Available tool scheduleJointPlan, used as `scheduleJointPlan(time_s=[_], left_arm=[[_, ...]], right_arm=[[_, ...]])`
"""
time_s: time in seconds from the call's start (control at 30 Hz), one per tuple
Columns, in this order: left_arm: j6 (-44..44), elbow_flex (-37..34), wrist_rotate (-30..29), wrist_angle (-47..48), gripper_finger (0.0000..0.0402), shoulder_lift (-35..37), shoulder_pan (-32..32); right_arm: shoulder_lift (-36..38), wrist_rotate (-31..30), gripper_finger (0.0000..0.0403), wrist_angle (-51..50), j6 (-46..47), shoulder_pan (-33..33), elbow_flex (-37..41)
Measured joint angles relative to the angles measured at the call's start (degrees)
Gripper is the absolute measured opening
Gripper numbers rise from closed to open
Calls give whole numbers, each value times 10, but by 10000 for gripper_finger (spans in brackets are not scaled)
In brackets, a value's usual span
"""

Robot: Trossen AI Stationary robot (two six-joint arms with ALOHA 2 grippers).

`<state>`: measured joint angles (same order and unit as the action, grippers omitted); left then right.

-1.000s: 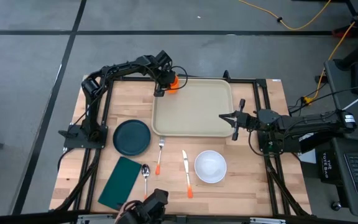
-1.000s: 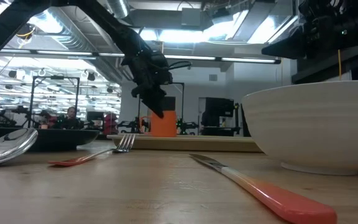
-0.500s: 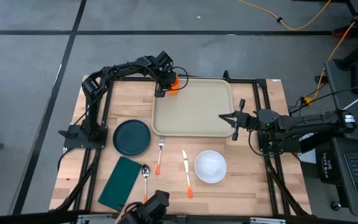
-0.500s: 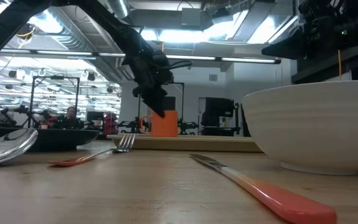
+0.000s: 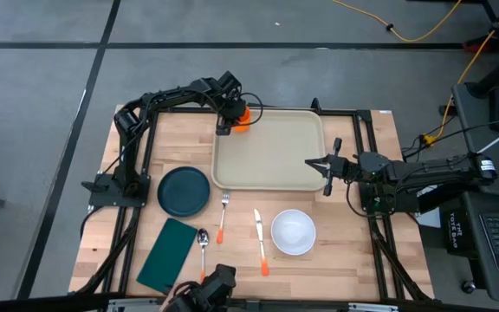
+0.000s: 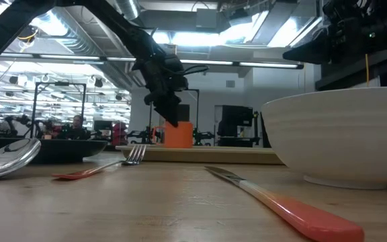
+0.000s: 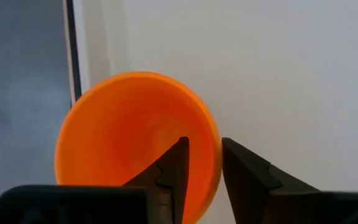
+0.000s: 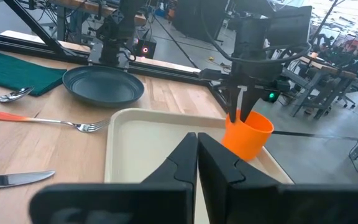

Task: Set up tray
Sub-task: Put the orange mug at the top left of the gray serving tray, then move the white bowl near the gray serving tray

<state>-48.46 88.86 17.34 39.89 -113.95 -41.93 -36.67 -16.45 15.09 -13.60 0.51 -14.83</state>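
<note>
One item only — the orange cup [image 5: 242, 115] — stands on the tray [image 5: 275, 169], my left gripper's [image 7: 202, 163] fingers parted narrowly astride its rim; everything else waits beside the tray.

The tray [image 5: 271, 149] is bare across nearly all of its floor; the only obstacle on it is 1 orange cup [image 5: 242, 116] in the far left corner, with the left gripper [image 5: 231, 114] at the cup rim. The right gripper [image 5: 313, 163] hangs over the tray's right rim, blocking that side. Near the tray, a fork [image 5: 223, 217], knife [image 5: 259, 240] and white bowl [image 5: 294, 232] occupy the table, with open wood lanes between them.
</note>
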Motion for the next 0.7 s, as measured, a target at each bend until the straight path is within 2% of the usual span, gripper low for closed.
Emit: scheduleJointPlan(time_s=[0.43,0.7], left_arm=[[23,0,-2,-11,93,13,3],[34,0,-23,-10,93,35,14]], right_arm=[[0,0,19,-5,-2,0,0],[0,0,19,-10,-3,0,0]])
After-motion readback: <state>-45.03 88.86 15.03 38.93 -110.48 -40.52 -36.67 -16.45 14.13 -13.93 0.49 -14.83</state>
